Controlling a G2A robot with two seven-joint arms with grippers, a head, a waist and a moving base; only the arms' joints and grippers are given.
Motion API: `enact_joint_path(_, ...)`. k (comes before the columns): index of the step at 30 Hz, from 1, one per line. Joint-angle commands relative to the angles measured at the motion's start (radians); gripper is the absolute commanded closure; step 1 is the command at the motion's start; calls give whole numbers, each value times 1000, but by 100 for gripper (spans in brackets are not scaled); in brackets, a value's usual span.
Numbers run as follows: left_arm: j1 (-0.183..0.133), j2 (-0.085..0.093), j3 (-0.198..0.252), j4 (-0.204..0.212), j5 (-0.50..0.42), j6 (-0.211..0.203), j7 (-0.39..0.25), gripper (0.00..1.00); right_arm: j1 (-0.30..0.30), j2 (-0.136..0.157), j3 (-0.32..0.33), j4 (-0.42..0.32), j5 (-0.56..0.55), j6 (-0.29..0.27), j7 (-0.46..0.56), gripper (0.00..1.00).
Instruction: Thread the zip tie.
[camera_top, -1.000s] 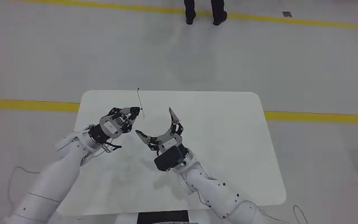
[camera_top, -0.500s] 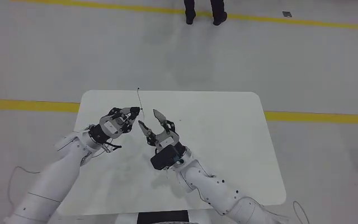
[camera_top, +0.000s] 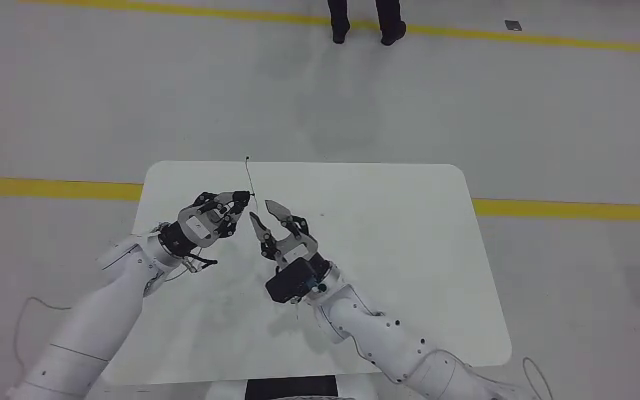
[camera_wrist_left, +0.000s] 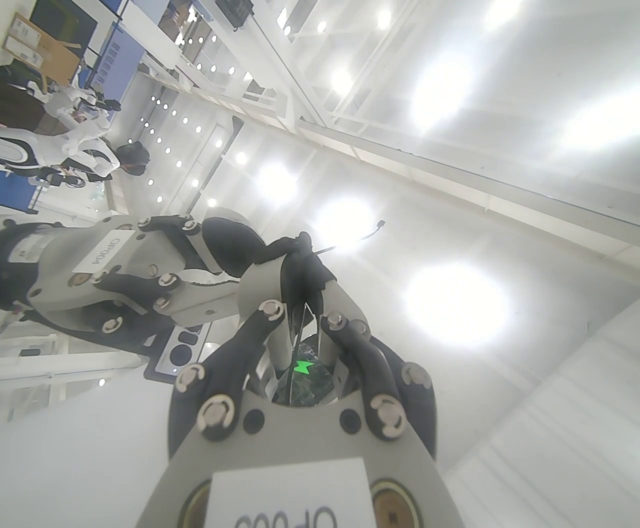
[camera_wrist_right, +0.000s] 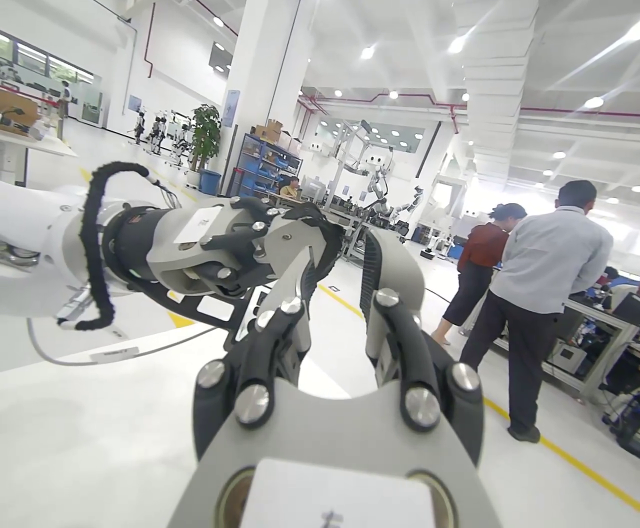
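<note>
The left gripper (camera_top: 238, 203) is held above the far left part of the white table (camera_top: 400, 300), with its forearm stretched forward and the wrist turned towards the middle. Its fingers are pressed together on the lower end of the zip tie (camera_top: 250, 180), a thin dark strip. From the left gripper the zip tie (camera_wrist_left: 350, 241) is seen rising away, slightly bent, and its small head is at the free end, beyond the left gripper. The right gripper (camera_top: 262, 212) is placed just beside the left gripper, on its inner side, with the wrist raised and the fingers pointed at the gripped end. Its fingers (camera_wrist_right: 295, 280) are kept moderately apart, and nothing is held between them.
</note>
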Motion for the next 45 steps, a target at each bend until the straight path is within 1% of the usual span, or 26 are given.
enact_joint_path(1, 0, 0, 0, 0, 0, 0, 0, 100, 3, -2, -3, 2, 0, 0, 1, 77)
enact_joint_path(6, 0, 0, 0, 0, 0, 0, 0, 100, 9, -7, -7, 9, 0, 0, 2, 76)
enact_joint_path(11, 0, 0, 0, 0, 0, 0, 0, 100, 13, -11, -8, 13, 0, 0, 4, 78)
enact_joint_path(12, 0, 0, 0, 0, 0, 0, 0, 100, 13, -12, -8, 14, 0, 0, 4, 81)
enact_joint_path(14, 0, 0, 0, 0, 0, 0, 0, 100, 14, -13, -7, 16, 0, 0, 4, 84)
enact_joint_path(24, 0, 0, 0, 0, 0, 0, 0, 100, 13, -19, -5, 26, 0, 0, 8, 90)
enact_joint_path(28, 0, 0, 0, 0, 0, 0, 0, 100, 10, -22, -3, 28, 0, 0, 6, 99)
enact_joint_path(29, 0, 0, 0, 0, 0, 0, 0, 100, 10, -22, -2, 28, 0, 0, 6, 100)
enact_joint_path(36, 0, 0, 0, 0, 0, 0, 0, 100, 1, -22, 6, 30, 0, 0, 1, 100)
enact_joint_path(45, 0, 0, 0, 0, 0, 0, 0, 100, -22, -14, 29, 29, 0, 0, -6, 100)
